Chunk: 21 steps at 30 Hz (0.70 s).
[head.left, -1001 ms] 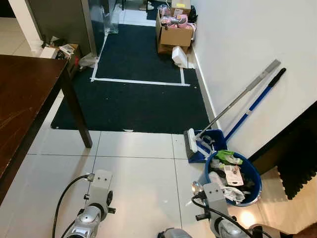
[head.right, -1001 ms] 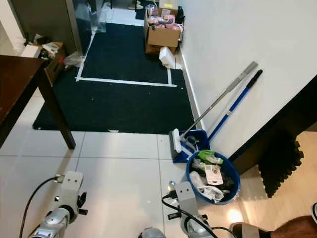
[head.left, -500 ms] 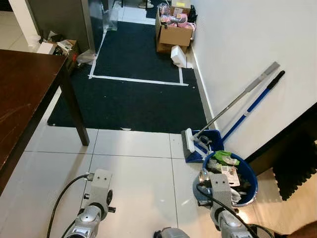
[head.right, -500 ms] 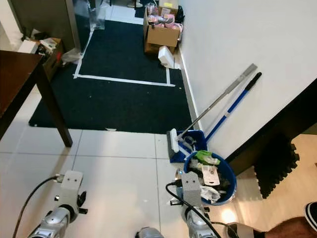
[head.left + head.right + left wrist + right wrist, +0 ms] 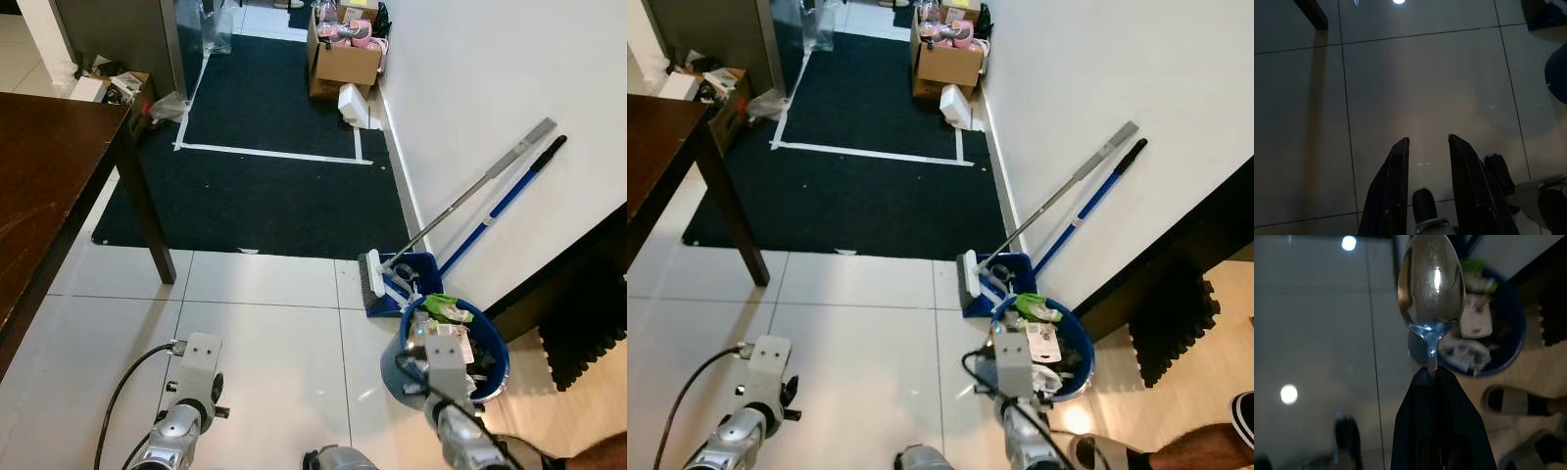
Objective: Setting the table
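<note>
Right gripper [image 5: 1437,377]: fingers pinched tight on the neck of a spoon [image 5: 1431,281], bowl pointing out ahead. A grip that low on the handle looks meant for carrying, bowl kept clear of the fingers. In the head view the right arm sits low on the right, over the near rim of a blue bucket [image 5: 490,338] stuffed with rubbish.

Left gripper [image 5: 1427,147]: fingers a little apart, nothing between them, pointed down at bare floor tiles [image 5: 1415,83]. Likely idle, free for a later item.

Dark wooden surface [image 5: 44,186] stands at left, well apart from both arms; one leg rests at the edge of the dark rug [image 5: 255,196]. No place setting can be made out on the part in view.

Broom and blue mop lean on the right wall by a dustpan [image 5: 397,289], beside the bucket. Cardboard box [image 5: 343,64] far down the rug.

Judgement: spoon in hand, not yet delivered; robot faces away from the surface and needs to turn left.
</note>
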{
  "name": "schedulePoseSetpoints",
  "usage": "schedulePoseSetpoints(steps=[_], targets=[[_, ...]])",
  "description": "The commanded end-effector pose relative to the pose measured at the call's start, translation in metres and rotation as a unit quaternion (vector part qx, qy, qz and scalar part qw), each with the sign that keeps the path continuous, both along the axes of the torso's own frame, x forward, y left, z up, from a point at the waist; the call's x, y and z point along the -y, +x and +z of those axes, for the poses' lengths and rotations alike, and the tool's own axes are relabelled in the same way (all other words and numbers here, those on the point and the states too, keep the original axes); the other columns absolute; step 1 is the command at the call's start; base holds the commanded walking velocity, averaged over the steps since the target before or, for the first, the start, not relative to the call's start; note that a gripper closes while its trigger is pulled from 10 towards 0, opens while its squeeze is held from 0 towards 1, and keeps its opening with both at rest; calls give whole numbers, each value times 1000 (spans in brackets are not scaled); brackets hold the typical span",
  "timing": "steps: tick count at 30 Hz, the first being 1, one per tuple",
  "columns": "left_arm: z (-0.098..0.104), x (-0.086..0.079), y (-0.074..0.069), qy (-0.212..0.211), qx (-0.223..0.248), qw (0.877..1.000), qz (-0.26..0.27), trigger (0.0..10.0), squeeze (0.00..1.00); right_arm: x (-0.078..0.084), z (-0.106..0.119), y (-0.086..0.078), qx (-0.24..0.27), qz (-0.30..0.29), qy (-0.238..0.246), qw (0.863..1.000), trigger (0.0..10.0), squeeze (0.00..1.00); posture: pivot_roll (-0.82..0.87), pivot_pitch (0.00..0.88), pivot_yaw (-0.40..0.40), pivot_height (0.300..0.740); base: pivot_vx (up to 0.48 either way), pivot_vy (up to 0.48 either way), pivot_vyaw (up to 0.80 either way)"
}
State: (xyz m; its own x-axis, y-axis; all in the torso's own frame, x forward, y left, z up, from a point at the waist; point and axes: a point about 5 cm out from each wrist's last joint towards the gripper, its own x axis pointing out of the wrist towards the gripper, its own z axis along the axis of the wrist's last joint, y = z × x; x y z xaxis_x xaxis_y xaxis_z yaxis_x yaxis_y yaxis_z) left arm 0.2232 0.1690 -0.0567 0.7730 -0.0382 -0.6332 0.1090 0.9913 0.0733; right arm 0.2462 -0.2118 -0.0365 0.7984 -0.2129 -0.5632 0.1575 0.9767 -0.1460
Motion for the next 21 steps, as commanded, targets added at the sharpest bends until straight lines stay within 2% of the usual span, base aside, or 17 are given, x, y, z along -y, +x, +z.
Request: schedulePoseSetpoints(steps=[1,4,5,7,11,13,14,15,16,19,20,21], targets=[[-1,4,-1,-5,-5,1000,-4,10000,0,7,1,1,-6,-25,3,1000,10000,0,25,66,-53,740,0,0,0],[0,7,2,-5,-3,1000,-11,10000,0,8,19,25,20,-16,0,1000,10000,0,16,72,-38,740,0,0,0],[0,7,2,-5,-3,1000,-11,10000,0,8,19,25,20,-16,0,1000,10000,0,16,72,-38,740,0,0,0],[2,8,5,-5,-1,1000,-12,10000,0,9,29,36,32,-15,0,999,10000,0,22,77,-44,740,0,0,0],[3,8,7,-3,2,1000,-14,10000,0,10,32,39,31,-4,0,1000,10000,0,20,75,-57,740,0,0,0],[4,7,8,-3,2,1000,-14,10000,0,10,28,35,24,15,-7,1000,10000,0,24,76,-66,740,0,0,0],[3,6,6,-1,1,1000,-12,10000,0,4,15,20,0,78,-32,996,10000,0,28,77,-72,740,0,0,0],[2,6,5,-1,1,1000,-11,10000,0,1,9,12,-8,109,-41,993,10000,0,31,77,-76,740,0,0,0],[2,6,5,-1,1,1000,-11,10000,0,1,9,12,-8,109,-41,993,10000,0,31,77,-76,740,0,0,0],[-1,3,-1,0,-3,1000,-6,10000,0,-3,-10,-19,-23,146,-56,988,10000,0,31,78,-78,740,0,0,0],[-1,3,-1,0,-3,1000,-6,10000,0,-3,-10,-19,-23,146,-56,988,10000,0,31,78,-78,740,0,0,0],[-2,3,-3,1,-5,1000,-5,10000,0,-5,-18,-35,-28,153,-66,986,10000,0,32,80,-80,740,0,0,0]])
